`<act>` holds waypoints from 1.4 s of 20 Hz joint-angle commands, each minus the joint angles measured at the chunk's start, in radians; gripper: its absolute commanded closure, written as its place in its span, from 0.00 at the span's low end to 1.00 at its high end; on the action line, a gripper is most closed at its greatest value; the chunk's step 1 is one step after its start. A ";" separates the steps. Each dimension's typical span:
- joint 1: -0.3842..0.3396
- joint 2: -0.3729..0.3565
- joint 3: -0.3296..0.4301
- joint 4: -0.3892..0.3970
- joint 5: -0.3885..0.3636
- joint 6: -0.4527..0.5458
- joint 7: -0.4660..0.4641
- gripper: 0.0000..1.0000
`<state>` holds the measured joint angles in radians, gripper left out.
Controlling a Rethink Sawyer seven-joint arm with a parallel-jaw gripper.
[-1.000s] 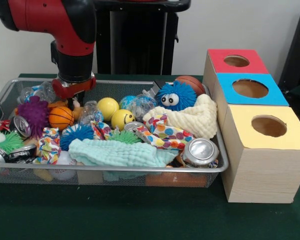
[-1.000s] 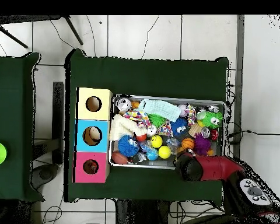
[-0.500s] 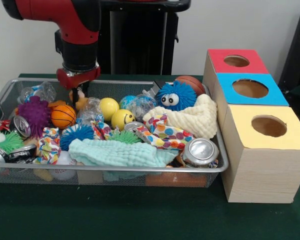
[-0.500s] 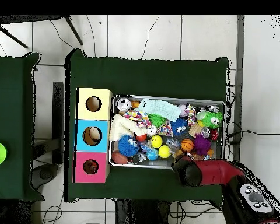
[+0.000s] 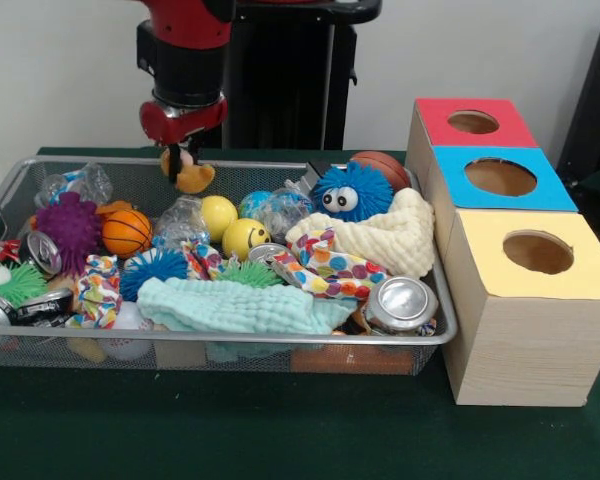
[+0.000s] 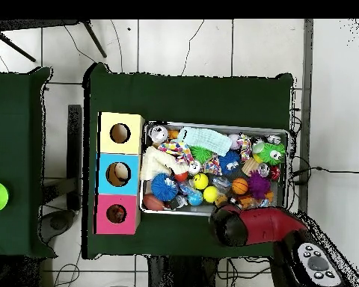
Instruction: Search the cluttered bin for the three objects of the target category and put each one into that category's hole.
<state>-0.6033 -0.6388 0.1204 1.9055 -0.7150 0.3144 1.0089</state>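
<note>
Small orange toy lifted off the clutter, on its way to a hole.

Front view: the gripper (image 5: 180, 165) is closed on a small orange-and-cream toy (image 5: 189, 175), which hangs just inside the far wall of the wire bin (image 5: 230, 340), well apart from the red box (image 5: 450, 125), blue box (image 5: 470, 180) and yellow box (image 5: 520, 290). Overhead view: the arm (image 6: 250, 226) covers the gripper and toy at the bin's edge. Best to carry it high over the clutter, centre it above the hole, then let go.
</note>
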 commanded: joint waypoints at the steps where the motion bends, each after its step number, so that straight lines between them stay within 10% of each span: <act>1: 0.070 -0.090 0.043 0.017 0.041 0.103 0.101 1.00; 19: 0.122 -0.306 0.237 0.237 0.361 0.207 0.104 1.00; 28: 0.216 -0.302 0.263 0.320 0.542 0.109 0.256 1.00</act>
<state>-0.4375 -0.9298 0.2726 2.1195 -0.2949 0.4111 1.0089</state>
